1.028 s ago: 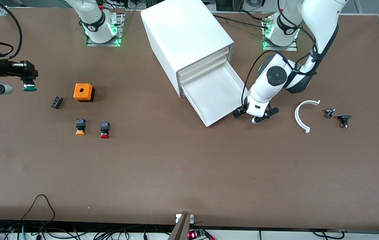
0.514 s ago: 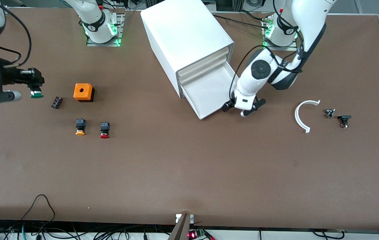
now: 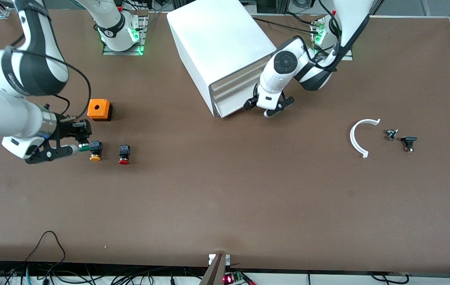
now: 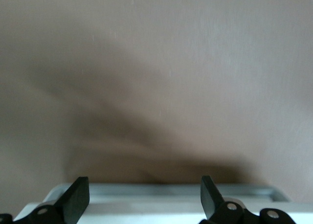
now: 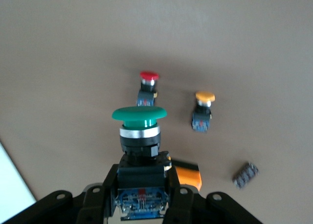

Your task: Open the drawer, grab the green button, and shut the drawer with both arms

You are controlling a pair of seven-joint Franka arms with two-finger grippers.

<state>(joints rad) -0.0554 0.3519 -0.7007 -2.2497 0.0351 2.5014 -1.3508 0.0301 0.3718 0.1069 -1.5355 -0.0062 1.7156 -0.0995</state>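
The drawer is still partly open in the white cabinet. My left gripper is open and sits against the drawer's front at the end toward the left arm. In the left wrist view the drawer's white lip lies between the open fingers of the left gripper. My right gripper is shut on the black body of the green-capped button, high over the table and the yellow-capped button. The right wrist view shows the right gripper holding the green button, cap pointing away.
An orange box stands below my right gripper. A red-capped button lies beside the yellow one. A white curved piece and two small parts lie toward the left arm's end of the table.
My left gripper has pushed the drawer most of the way into the cabinet. My right arm has carried the green button from the table's end down, still high over the table.
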